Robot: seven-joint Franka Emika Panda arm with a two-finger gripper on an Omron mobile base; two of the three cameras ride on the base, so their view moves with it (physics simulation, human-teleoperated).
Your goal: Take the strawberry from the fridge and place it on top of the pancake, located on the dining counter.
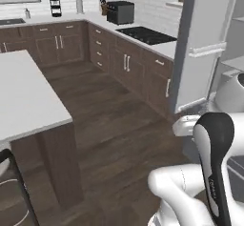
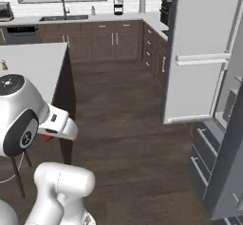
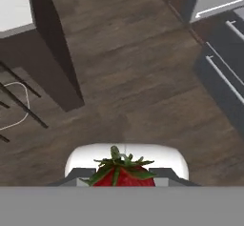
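Strawberry (image 3: 123, 173) is seen at bottom centre of the hand view, green calyx up, pinched between the gripper (image 3: 125, 178) jaws, which stand narrowly apart, closed on the fruit. A red speck under the hand in the right base view, left of centre, is likely the same fruit. The arm is held over the wood floor (image 3: 138, 77), between the fridge (image 2: 199, 58) at right and the white tabletop (image 1: 24, 96) at left; the fridge door is seen open. No pancake can be made out. Handling judgement: very light, soft, easily bruised, skin slightly slick, tapered so it may squirt out if squeezed near the tip. Best held across the widest part just below the calyx, with light force. How much of the body is clamped cannot be told, as the lower fruit is hidden.
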